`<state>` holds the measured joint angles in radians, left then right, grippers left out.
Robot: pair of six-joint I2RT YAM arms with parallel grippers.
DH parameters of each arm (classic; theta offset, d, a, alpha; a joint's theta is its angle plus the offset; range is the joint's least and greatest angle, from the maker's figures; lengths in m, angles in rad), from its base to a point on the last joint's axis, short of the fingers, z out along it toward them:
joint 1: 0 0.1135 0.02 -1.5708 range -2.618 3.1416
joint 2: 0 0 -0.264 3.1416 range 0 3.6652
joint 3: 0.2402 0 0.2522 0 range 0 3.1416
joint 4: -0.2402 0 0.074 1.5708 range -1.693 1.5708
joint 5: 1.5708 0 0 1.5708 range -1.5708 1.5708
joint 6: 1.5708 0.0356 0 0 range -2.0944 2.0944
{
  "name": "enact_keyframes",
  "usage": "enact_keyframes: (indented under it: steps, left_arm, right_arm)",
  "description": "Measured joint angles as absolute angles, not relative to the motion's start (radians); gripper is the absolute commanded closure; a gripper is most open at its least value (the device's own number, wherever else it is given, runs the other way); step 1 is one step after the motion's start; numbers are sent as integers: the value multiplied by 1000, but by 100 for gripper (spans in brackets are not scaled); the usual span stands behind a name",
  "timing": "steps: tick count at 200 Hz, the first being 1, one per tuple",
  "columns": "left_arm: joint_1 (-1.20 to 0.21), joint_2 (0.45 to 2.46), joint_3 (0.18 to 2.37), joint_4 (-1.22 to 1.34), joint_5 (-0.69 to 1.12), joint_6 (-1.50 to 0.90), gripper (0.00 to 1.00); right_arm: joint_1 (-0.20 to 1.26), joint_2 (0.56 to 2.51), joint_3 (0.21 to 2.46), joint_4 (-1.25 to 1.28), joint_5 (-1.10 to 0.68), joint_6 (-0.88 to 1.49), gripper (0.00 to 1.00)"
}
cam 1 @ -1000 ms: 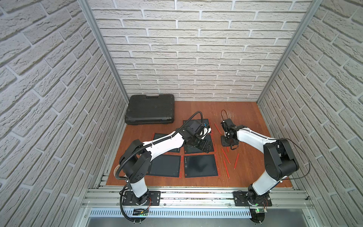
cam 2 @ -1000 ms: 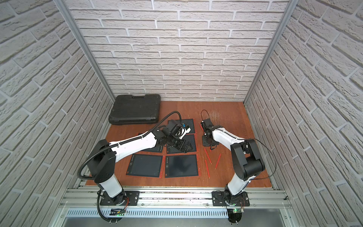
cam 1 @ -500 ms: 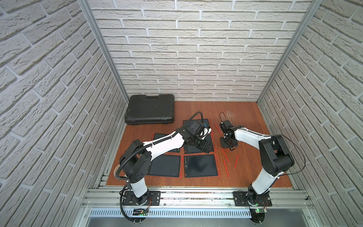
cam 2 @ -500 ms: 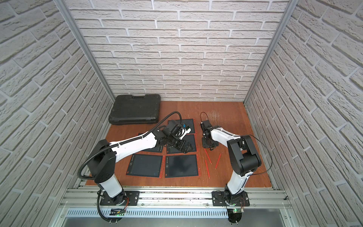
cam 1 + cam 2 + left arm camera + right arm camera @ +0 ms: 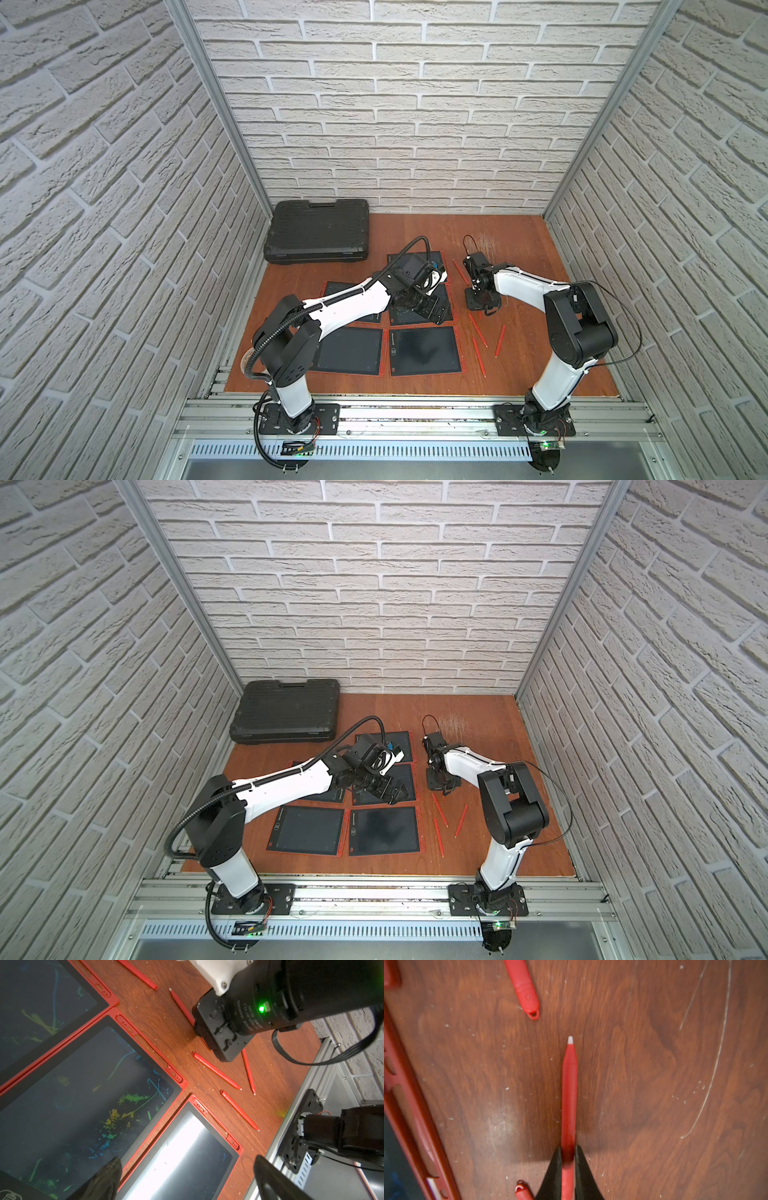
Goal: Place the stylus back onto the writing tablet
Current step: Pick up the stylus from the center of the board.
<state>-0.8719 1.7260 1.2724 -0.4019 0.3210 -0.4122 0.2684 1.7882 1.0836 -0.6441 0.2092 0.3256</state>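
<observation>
Right fingers (image 5: 555,1169) slightly open around slim red plastic stylus (image 5: 569,1088), just beside red-framed black writing tablet (image 5: 411,1105) | left fingers (image 5: 270,1180) apart near tablet | risk: fingers sit behind tip, stylus may swivel, missing slot.

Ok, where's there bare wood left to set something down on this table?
Freest: the far strip between the black case, the back wall and the right arm. A smaller patch lies near the front edge, between the loose styluses and the right arm's base. Crowded: the tablets fill the middle-left, and the right pincer straddles a stylus beside them.
</observation>
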Motion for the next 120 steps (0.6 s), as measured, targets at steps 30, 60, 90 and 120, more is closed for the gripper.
enact_keyframes:
  steps: [30, 60, 90, 120]
  left_arm:
    - [-872, 1726, 1272, -402, 321, -412, 2]
    - [-872, 1726, 1272, -403, 321, -412, 2]
    - [-872, 1726, 1272, -405, 321, -412, 2]
    - [-872, 1726, 1272, -405, 321, -412, 2]
  right_arm:
    - [268, 1805, 1104, -644, 209, 323, 83]
    - [266, 1810, 1111, -642, 200, 318, 89]
    - [266, 1810, 1111, -641, 196, 317, 90]
    - [265, 1808, 1111, -641, 195, 313, 90]
